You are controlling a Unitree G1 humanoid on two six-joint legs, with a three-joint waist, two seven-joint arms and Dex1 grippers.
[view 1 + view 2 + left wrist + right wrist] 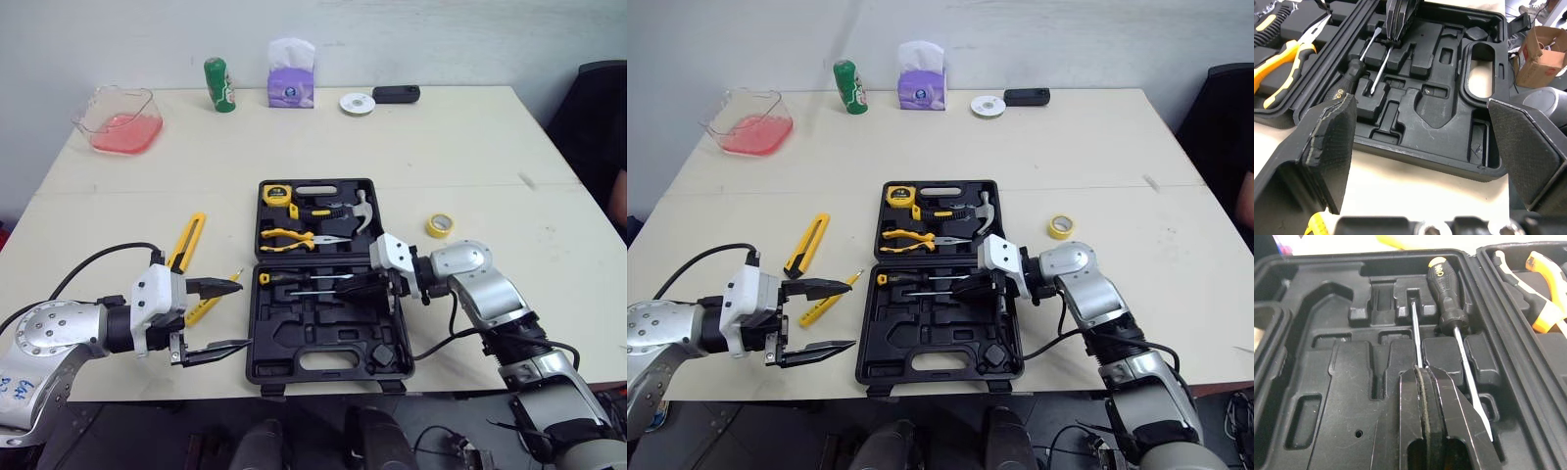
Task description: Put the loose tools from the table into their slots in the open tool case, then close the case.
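Right gripper (pixel 1421 374) pressed shut, pinching thin screwdriver (pixel 1413 328); its shaft runs left-right over its slot in the case (pixel 294 333), parallel to seated screwdriver (pixel 1445 289). Left gripper (pixel 240 315) spread, nearer the yellow knife (pixel 186 243).

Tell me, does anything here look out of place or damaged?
Two tools lie loose left of the open black plastic tool case: a yellow utility knife and a small slim yellow tool. The left gripper's finger pad looks cracked along its edge.
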